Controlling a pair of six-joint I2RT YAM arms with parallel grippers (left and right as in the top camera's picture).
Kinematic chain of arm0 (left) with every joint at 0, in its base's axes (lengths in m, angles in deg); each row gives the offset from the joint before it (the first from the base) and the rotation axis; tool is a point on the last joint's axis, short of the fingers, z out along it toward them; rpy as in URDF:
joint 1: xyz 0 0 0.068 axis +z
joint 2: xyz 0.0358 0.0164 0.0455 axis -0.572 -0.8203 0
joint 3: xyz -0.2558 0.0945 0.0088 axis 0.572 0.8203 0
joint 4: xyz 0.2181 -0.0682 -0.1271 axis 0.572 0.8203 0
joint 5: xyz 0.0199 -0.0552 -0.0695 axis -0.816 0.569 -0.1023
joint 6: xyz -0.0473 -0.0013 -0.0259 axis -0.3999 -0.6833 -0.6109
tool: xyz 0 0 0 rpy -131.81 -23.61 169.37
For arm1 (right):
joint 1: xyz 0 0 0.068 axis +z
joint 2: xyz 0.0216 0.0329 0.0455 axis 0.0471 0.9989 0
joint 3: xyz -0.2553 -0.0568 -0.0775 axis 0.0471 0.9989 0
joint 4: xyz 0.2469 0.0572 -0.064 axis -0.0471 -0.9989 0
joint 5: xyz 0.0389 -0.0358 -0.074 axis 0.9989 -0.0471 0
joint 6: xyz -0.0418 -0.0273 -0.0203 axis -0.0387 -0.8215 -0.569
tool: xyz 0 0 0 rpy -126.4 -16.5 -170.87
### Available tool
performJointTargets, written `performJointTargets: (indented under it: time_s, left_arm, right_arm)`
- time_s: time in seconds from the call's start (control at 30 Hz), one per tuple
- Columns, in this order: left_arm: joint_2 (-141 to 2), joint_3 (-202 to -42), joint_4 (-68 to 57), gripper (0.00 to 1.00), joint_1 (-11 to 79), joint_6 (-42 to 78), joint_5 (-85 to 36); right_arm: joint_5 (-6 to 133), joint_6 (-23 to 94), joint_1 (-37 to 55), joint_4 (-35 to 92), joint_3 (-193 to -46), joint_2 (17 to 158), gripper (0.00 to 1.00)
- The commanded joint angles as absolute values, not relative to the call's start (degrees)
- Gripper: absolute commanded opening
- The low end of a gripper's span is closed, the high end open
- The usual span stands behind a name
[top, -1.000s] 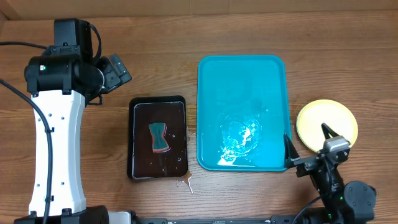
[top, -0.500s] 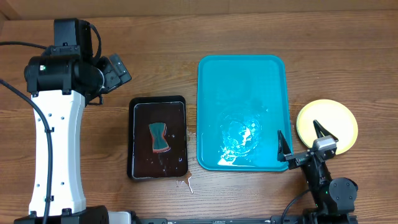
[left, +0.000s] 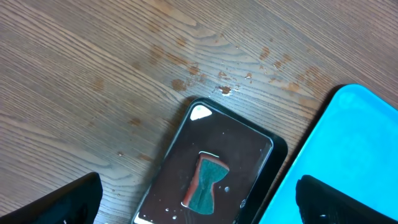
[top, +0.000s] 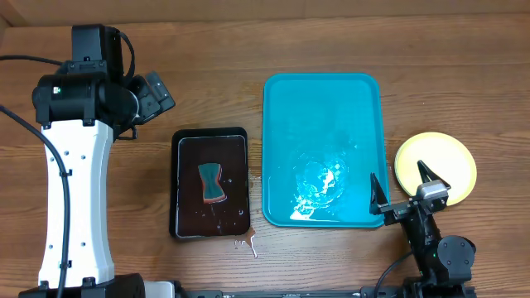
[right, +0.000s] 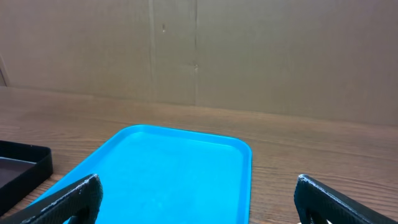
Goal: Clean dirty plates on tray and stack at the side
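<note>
Lying near the table's (top: 224, 50) right edge, a pale yellow plate (top: 436, 165) is sitting just beside the wet blue tray (top: 323, 99). The right gripper (top: 396, 170) is hanging spread wide between them; the left gripper (top: 156, 93) is gaping toward the far-left corner.

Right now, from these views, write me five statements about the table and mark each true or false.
1. The turquoise tray holds no plates. True.
2. The sponge lies in the black tray. True.
3. A plate sits left of the black tray. False: the pale yellow plate sits right of the turquoise tray.
4. The right gripper is shut on a plate. False: the right gripper is open and holds nothing.
5. The left gripper is open. True.
</note>
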State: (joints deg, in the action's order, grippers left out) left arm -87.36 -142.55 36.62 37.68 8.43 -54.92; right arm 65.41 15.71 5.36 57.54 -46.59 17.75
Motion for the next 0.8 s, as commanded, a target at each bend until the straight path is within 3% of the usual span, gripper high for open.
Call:
performJointTargets:
  time_s: [0.0, 0.5, 0.77]
  left_arm:
    - [-87.82, -142.55, 36.54, 1.0, 37.9, 9.54, -55.66]
    - [-86.99, -142.18, 36.32, 1.0, 37.57, 9.52, -55.66]
    - [-76.3, -137.55, 35.99, 1.0, 26.64, 9.63, -56.45]
  right_arm:
    - [64.99, 15.65, 5.25, 57.78, -46.02, 17.25, 1.0]
    - [64.99, 15.65, 5.25, 57.78, -46.02, 17.25, 1.0]
    - [64.99, 15.65, 5.25, 57.78, -46.02, 17.25, 1.0]
